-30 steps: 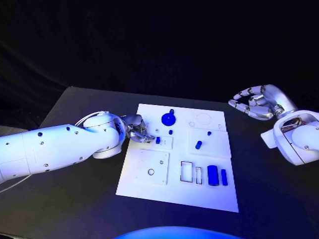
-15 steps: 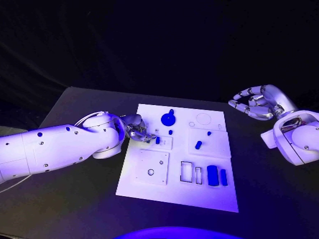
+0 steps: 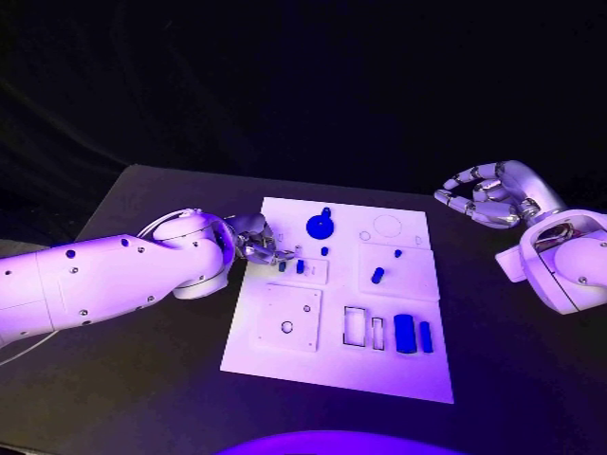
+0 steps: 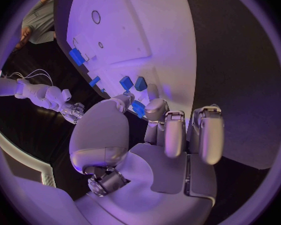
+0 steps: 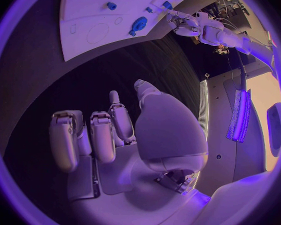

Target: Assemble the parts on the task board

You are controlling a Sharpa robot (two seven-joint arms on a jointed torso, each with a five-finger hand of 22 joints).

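White plate, the task board (image 3: 334,365), lies in the middle of a black table (image 3: 139,379) and carries the blue parts, counted in the head view from left to right: two small pieces side by side (image 3: 290,266) at the left hand's fingertips, one round disc with a short stem (image 3: 321,226) near the far edge, one tiny peg (image 3: 324,251) just below the disc, one oblong piece (image 3: 377,276) near the board's centre, one small peg (image 3: 396,253) beyond it, and two upright bars (image 3: 413,334) standing side by side in the near right area, beside two outlined rectangular recesses (image 3: 362,328). Two circular outlines mark the far right corner. The left hand (image 3: 259,245) reaches over the board's left edge, its white arm coming in low across the table; in the left wrist view its fingers (image 4: 158,110) curl down toward a small blue piece (image 4: 138,108) at their tips, and whether they actually pinch it cannot be told. The right hand (image 3: 488,197) is raised off the board's far right corner, well apart from it, fingers curled inward on nothing. No writing or brand marks can be read on the board or arms.
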